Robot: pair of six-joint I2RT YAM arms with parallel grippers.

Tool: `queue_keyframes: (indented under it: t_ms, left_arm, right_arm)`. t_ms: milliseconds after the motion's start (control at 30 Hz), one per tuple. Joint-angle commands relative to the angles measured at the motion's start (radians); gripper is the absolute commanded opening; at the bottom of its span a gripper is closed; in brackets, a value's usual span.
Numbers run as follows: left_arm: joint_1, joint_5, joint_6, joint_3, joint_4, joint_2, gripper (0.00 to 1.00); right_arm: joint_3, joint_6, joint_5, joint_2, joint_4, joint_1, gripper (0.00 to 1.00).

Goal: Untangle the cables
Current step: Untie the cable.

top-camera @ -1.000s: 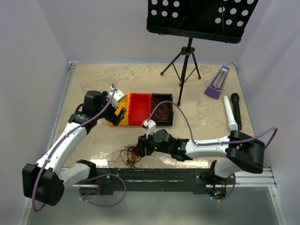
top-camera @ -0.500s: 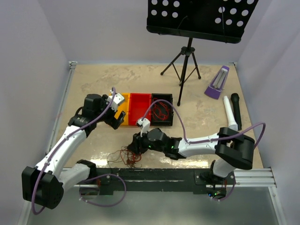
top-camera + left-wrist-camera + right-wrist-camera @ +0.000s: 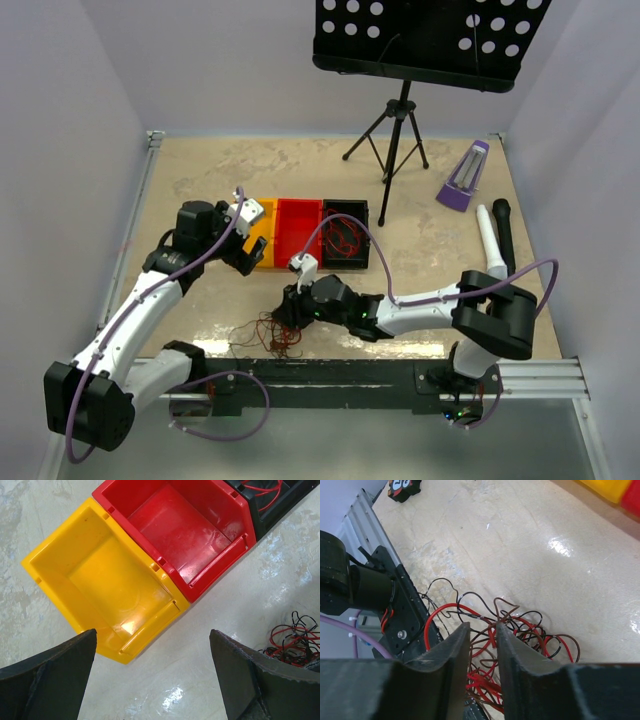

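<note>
Shifted left, right fingers [image 3: 451,655] straddle the cables [image 3: 522,626], a slit remaining; left fingers [image 3: 50,672] gape wide.

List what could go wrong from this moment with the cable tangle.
The right gripper has several strands of the cables between its fingers, red and dark together, so lifting may drag the whole knot. Loops reach the black mounting bar and could snag there.
</note>
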Motion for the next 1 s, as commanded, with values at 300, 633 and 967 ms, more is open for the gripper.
queue_keyframes:
  t_ms: [300, 633, 967]
  left_arm:
    - [0.003, 0.012, -0.010, 0.002, 0.012, -0.027, 1.00]
    - [0.003, 0.230, 0.117, 0.077, -0.087, -0.138, 1.00]
    - [0.003, 0.451, 0.117, 0.091, -0.046, -0.359, 1.00]
  right_arm:
    - [0.051, -0.017, 0.075, -0.041, -0.029, 0.008, 0.00]
    - [0.321, -0.184, 0.227, -0.266, -0.356, 0.007, 0.00]
    - [0.341, -0.164, 0.233, -0.371, -0.381, 0.007, 0.00]
